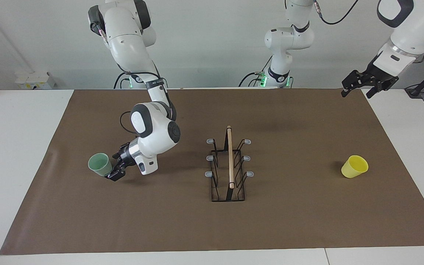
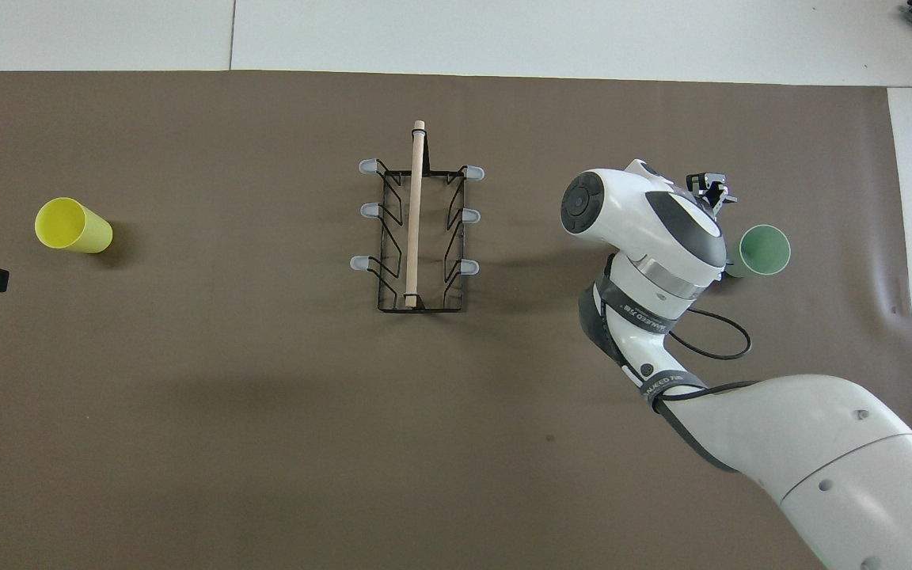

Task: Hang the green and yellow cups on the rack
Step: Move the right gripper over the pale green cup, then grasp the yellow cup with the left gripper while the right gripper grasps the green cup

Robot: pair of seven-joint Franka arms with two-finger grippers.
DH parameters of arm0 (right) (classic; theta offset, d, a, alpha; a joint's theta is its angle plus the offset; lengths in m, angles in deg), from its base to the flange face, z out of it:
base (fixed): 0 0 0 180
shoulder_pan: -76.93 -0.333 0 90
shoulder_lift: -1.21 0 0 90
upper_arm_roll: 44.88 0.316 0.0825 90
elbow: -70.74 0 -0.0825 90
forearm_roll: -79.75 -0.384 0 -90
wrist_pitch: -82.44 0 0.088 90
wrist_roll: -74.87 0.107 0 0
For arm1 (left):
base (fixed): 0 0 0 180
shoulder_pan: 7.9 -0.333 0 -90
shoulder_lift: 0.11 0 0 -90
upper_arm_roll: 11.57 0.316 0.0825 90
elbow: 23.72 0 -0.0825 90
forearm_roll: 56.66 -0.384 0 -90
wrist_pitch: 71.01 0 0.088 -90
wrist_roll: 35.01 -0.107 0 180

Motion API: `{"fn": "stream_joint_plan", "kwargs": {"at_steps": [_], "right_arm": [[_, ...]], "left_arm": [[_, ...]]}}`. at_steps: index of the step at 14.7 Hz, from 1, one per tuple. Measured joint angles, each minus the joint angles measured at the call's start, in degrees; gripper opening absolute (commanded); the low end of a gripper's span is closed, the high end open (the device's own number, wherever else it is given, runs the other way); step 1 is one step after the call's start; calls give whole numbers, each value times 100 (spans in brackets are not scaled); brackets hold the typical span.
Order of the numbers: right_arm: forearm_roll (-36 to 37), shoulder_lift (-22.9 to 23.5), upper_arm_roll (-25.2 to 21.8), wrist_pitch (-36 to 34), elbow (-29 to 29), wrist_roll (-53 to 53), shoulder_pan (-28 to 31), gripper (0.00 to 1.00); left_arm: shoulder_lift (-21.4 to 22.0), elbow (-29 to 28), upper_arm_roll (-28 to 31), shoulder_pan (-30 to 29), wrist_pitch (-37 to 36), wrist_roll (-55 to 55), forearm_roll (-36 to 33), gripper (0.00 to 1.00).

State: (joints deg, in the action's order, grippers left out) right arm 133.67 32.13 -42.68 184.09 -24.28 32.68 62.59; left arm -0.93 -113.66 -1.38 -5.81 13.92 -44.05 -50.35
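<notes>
Brown paper [image 1: 289, 221] covers most of the white table [image 1: 17, 165] and carries everything the task needs. Largest of the task's things is the rack [image 1: 228, 165], standing at the middle of the paper with its wooden rod [image 1: 230, 158] along the top and 6 grey-tipped prongs, all of them bare. The green cup [image 1: 99, 164] sits toward the right arm's end of the table, tipped so its mouth faces up and outward, and the right gripper [image 1: 117, 168] is low beside it with its fingers at the cup's wall; they have not yet closed on the cup and only bracket it. The yellow cup [image 1: 354, 166] stands upright on the paper toward the left arm's end, well apart from the rack and untouched. The left gripper [image 1: 357, 88] moves raised over the table's edge at that same end, its fingers spread apart and holding nothing. I judge the step in hand to be the pickup of the green cup, the first of 2 cups, so the task is barely begun. The next move calls for a firm pinch on the cup's wall, a lift clear of the paper, then a carry to the rack with the cup turned mouth-down over 1 of the prongs facing the right arm
</notes>
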Motion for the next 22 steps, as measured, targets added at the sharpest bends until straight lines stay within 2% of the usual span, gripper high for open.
{"fn": "stream_joint_plan", "kwargs": {"at_steps": [2, 5, 10, 12, 15, 22], "right_arm": [[0, 0, 0, 110, -61, -12, 11, 99], [0, 1, 0, 241, -187, -12, 24, 99], [269, -2, 0, 412, -473, -16, 35, 99], [537, -3, -4, 554, -679, -16, 63, 99], [703, -16, -6, 593, -777, -16, 102, 99], [999, -51, -8, 803, -992, -16, 288, 99]], "left_arm": [[-320, 1, 526, 77, 79, 50, 294, 100], [-1036, 197, 1256, 265, 198, 245, 894, 100], [-2285, 712, 2221, 440, 416, 1584, 2275, 100], [-2805, 968, 2410, 434, 605, 2112, 2713, 100], [-3344, 1109, 2519, 421, 1068, 2899, 3178, 100], [-4037, 1127, 2622, 12, 1367, 4413, 4147, 100]]}}
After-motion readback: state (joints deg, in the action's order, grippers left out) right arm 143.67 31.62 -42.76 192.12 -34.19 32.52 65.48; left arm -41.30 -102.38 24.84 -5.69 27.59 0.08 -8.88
